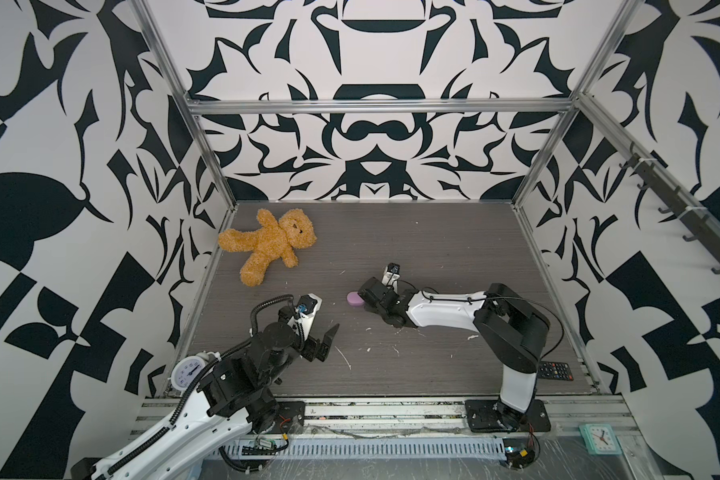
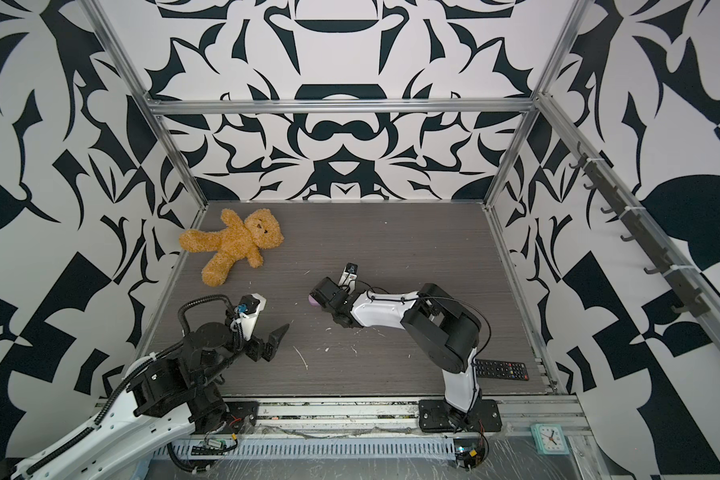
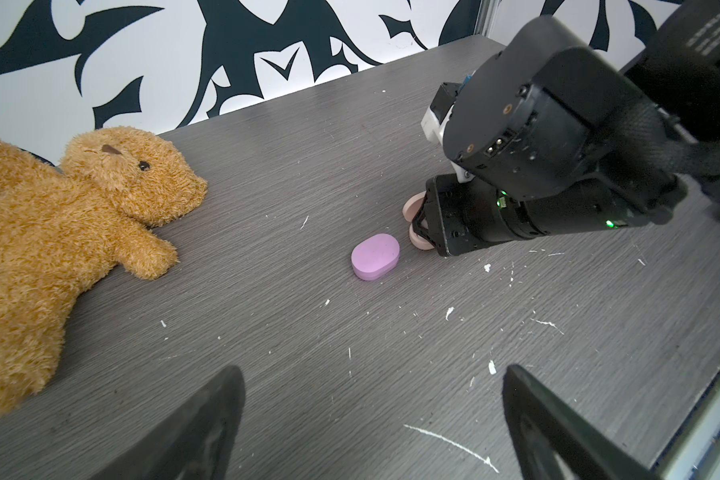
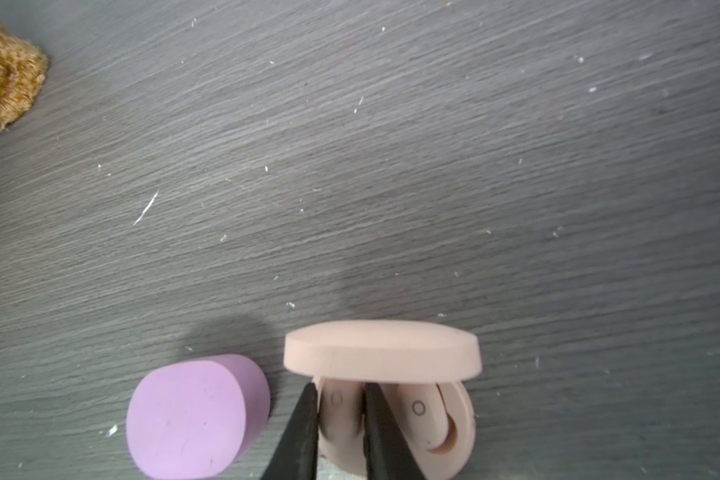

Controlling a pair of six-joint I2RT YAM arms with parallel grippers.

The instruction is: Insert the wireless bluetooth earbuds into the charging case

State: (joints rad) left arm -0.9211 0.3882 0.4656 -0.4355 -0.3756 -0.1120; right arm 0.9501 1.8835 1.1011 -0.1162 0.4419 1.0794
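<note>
The right gripper, fingers narrow, straddles a peach bud in the open peach case, beside the shut lilac case; gripping or releasing, I cannot tell. Well apart, the left gripper hangs wide. Buds look light, hard and slippery, best pinched lightly across the sides.

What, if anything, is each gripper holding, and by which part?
Left gripper: nothing. Right gripper straddles the sides of a peach earbud in its case; grip cannot be told.
</note>
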